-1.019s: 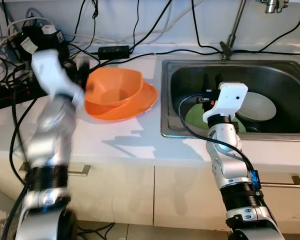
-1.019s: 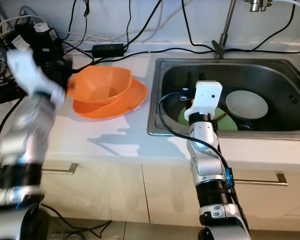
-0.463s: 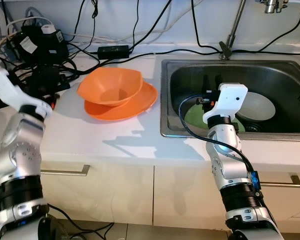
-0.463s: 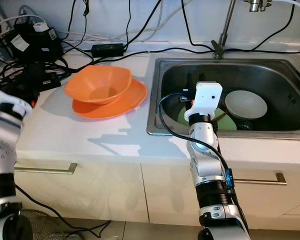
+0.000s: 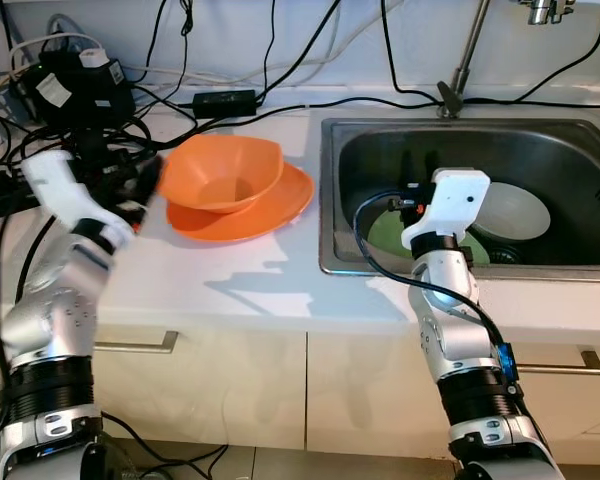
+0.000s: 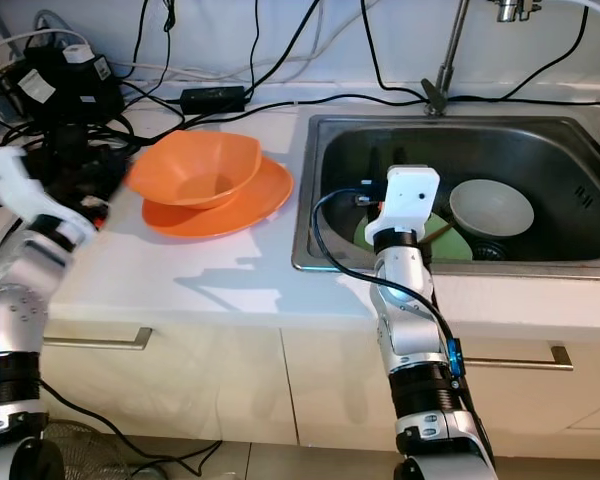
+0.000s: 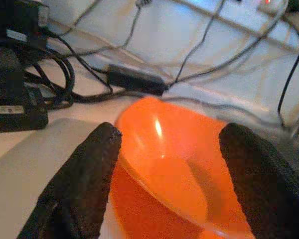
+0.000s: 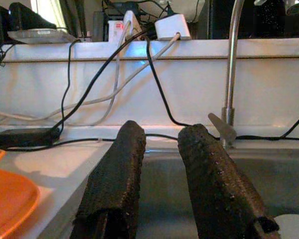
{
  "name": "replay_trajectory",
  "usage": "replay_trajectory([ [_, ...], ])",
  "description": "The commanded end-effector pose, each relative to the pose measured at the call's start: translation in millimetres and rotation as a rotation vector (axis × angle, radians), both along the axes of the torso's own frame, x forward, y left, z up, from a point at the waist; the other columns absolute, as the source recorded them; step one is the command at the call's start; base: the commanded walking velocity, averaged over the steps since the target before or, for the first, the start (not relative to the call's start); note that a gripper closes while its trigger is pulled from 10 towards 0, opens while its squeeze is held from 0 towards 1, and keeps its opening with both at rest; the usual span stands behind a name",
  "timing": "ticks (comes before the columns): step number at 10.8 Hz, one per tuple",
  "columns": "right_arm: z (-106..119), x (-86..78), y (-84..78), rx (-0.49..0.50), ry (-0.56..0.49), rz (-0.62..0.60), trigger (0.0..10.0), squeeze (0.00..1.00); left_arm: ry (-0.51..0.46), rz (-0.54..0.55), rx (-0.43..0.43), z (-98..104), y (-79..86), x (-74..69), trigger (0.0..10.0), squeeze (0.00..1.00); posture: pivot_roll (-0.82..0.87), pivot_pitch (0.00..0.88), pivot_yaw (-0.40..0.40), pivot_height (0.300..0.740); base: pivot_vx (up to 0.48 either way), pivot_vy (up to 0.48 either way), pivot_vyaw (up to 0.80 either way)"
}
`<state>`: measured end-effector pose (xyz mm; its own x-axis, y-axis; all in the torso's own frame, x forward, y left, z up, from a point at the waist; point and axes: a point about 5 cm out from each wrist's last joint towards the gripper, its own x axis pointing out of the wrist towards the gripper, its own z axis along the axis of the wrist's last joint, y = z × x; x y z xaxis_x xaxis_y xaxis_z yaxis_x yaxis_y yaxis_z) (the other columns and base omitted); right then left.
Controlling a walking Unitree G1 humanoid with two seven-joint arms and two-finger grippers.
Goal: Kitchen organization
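Observation:
An orange bowl (image 5: 225, 172) sits in an orange plate (image 5: 270, 210) on the white counter. My left gripper (image 7: 167, 134) is open wide just left of the bowl, its black fingers (image 7: 82, 184) level with the near rim and not touching it; motion blurs it (image 5: 142, 182) in the left eye view. Inside the steel sink (image 5: 360, 150) lie a green plate (image 5: 392, 232) and a white bowl (image 5: 512, 213). My right gripper (image 8: 162, 132) hovers over the sink's front edge, pointing at the back wall. Its fingers stand a little apart with nothing between them.
A tangle of black cables, a power strip and adapters (image 5: 75, 95) crowds the counter's back left corner. A black power brick (image 5: 227, 101) lies behind the orange bowl. The faucet (image 5: 465, 60) rises behind the sink. Cabinet handles (image 5: 140, 345) run below the counter edge.
My left arm drew back to the left half a second ago and has now swung right again toward the orange bowl. The right arm and the dishes have not moved.

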<state>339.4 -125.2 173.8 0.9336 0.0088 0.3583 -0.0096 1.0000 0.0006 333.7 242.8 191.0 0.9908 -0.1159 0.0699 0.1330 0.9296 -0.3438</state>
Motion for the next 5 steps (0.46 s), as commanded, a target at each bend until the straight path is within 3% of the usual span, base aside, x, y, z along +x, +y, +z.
replay_trajectory([
  [1, -4.9, -1.3, 0.8, -0.004, 0.013, 0.0, 10.0, 0.0, 0.016, 0.008, 0.067, 5.0, 0.5, 4.3, 10.0, 0.0, 0.07, 0.0, 0.077, 0.74, 0.0, 0.0, 0.0],
  [3, -5.9, -1.3, 1.8, -0.004, 0.017, 0.0, 10.0, 0.0, 0.032, 0.025, 0.07, 10.6, -9.2, 8.6, 10.0, 0.0, 0.06, 0.0, 0.082, 0.74, 0.0, 0.0, 0.0],
  [5, -6.0, -0.9, 2.3, -0.002, 0.018, -0.002, 10.0, 0.0, 0.05, 0.07, 0.051, 14.1, -7.2, 14.0, 10.0, 0.0, 0.06, 0.0, 0.084, 0.74, 0.0, 0.0, 0.0],
])
